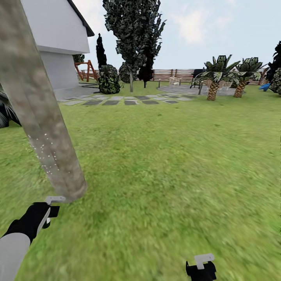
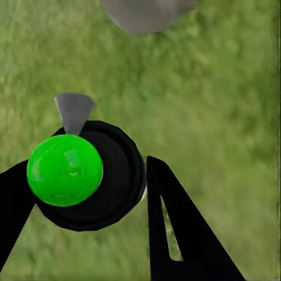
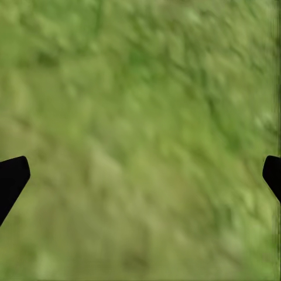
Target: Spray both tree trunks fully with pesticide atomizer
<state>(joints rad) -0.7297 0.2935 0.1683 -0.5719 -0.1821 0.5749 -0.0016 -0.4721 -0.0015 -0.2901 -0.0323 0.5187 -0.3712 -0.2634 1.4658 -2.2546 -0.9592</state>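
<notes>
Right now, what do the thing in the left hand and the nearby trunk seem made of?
The atomizer in the left hand looks like glossy plastic: a shiny green ball on a smooth black body. The tree trunk looks like matte, mottled grey-brown bark, flecked with small white dots.

This is a home garden. A wide lawn [image 1: 164, 156] runs from near to far, ending at a brown slat fence [image 1: 171, 74]. A white house [image 1: 58, 43] stands far left, with grey stepping stones [image 1: 125, 100] and a paved patio [image 1: 187, 89] beyond. Short palms [image 1: 216, 76] grow far right, a tall leafy tree [image 1: 134, 35] rises at centre, and a thick bare trunk [image 1: 39, 113] leans near left.
</notes>
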